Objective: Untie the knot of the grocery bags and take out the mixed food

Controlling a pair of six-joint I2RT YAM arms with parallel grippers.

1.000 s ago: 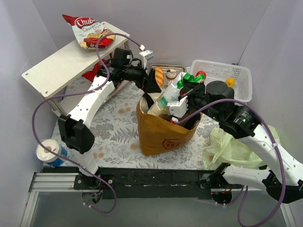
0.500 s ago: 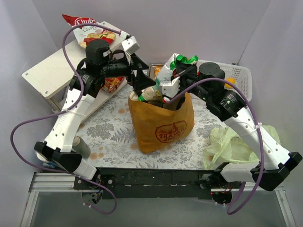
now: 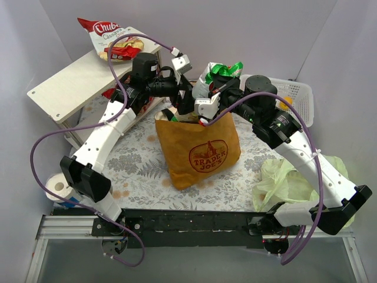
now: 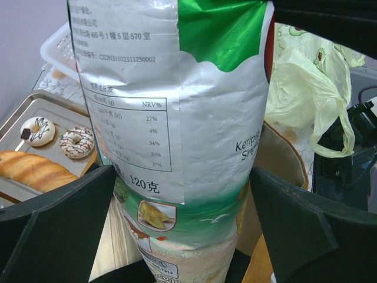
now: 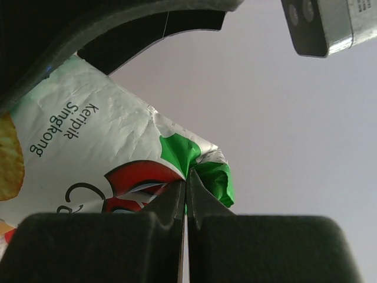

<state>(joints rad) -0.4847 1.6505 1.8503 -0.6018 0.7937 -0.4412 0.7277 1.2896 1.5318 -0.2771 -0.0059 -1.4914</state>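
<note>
The mustard-orange tote (image 3: 197, 156) stands upright mid-table, its red logo facing the camera. A green and white snack packet (image 3: 215, 76) sticks up out of its mouth. My right gripper (image 3: 222, 87) is shut on the packet's crumpled green top corner (image 5: 206, 177), seen close up in the right wrist view with the jaws pressed together (image 5: 185, 191). My left gripper (image 3: 184, 97) is open, and its fingers stand either side of the packet's lower half (image 4: 177, 118) without pinching it. The pale green plastic bag (image 3: 288, 180) lies slack at the right.
A red chips packet (image 3: 112, 38) lies on the white shelf (image 3: 65, 82) at back left. The white mesh basket (image 3: 297, 94) at back right holds an orange (image 3: 287, 101). A metal tray (image 4: 23, 115) carries two donuts (image 4: 76, 141) and a baguette (image 4: 29, 168). A white roll (image 3: 59, 188) sits near left.
The right gripper has raised the packet higher out of the tote. The tote has turned so that its logo faces the camera. The left gripper has come in round the packet.
</note>
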